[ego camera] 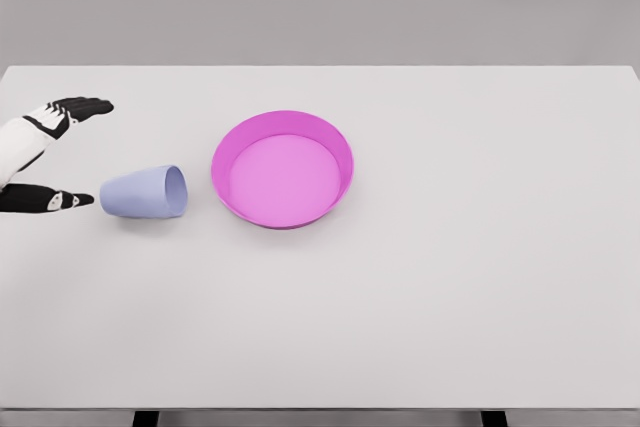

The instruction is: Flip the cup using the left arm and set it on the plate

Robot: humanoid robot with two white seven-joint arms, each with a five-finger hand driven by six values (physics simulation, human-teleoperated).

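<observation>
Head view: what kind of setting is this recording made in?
Most likely a simulated tabletop test bench, not a real room: a plain white table against a featureless grey backdrop, bearing only a lavender cup on its side and a pink plate, with the left hand open beside the cup.

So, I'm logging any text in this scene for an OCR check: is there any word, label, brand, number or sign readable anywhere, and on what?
None. The lavender cup lying on its side, the pink plate, the white table and the left hand all show plain surfaces with no readable text, label, number or sign.
</observation>
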